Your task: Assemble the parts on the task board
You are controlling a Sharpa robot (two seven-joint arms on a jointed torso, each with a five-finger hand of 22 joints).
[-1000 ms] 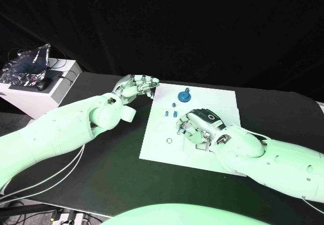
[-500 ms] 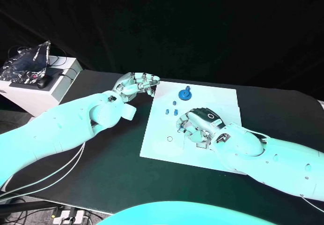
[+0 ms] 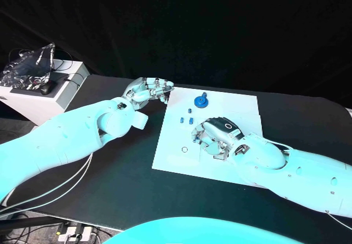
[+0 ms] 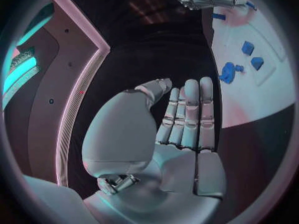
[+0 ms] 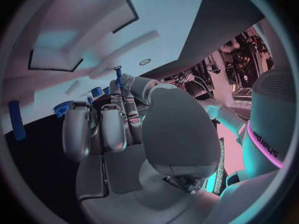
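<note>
Here, R silver hand (image 3: 214, 136) on white plate task board (image 3: 235, 109) | fingers (image 5: 118, 87) pinch slim blue peg part (image 5: 117, 75) | L silver hand (image 3: 149, 90) at board edge, fingers flat, holding nothing | step: mid-placement, judged | next: align peg w/ its hole.

Light falls from above onto my table: the white task board (image 3: 176, 157) and my two arms come up bright, while the backdrop behind is near black. My right hand (image 3: 216, 134) dims the board just beneath it. In both wrist views straight edges bow toward the dark round frame, and the pale panels beyond my fingers (image 5: 112, 127) are washed bright.
</note>
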